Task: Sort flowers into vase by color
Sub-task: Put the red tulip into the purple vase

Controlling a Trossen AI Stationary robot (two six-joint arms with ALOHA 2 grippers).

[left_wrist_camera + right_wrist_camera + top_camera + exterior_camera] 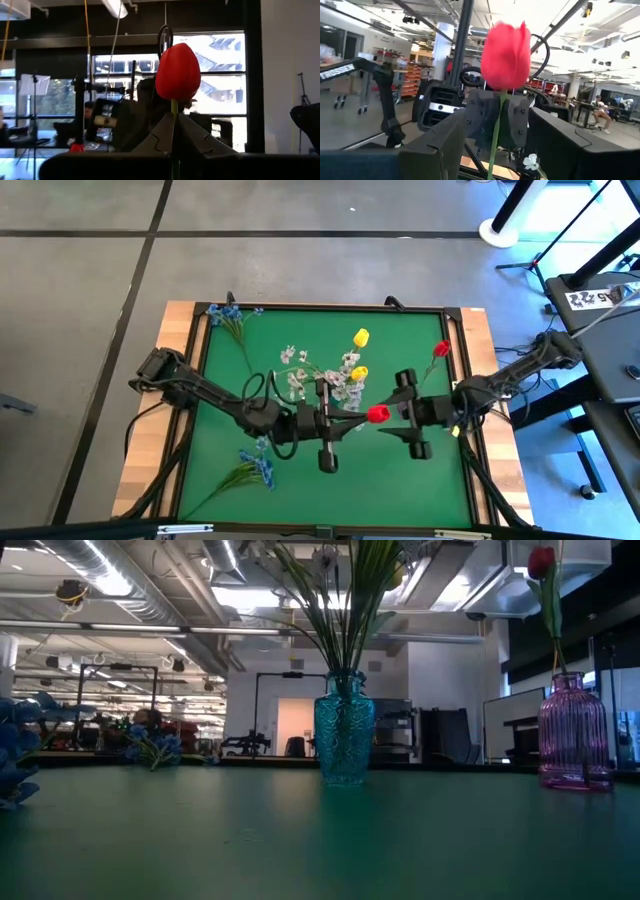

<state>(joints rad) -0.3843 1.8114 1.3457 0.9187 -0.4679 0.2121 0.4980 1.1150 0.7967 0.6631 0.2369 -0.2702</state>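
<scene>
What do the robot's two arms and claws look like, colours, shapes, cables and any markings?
Both arms are black and jointed, with black cables looping off them. The left claw and right claw each end a wide black crossbar head; the fingers are flat, dark, wedge-shaped plates with notched edges. The right arm shows a small yellow patch near the wrist. White lettering runs along the left arm.

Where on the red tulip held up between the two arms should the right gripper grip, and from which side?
The thin green stem just below the bloom of the red tulip; the bloom would likely crush. The left gripper clamps the stem, so the right gripper best comes from the opposite side, open jaws straddling the stem.
</scene>
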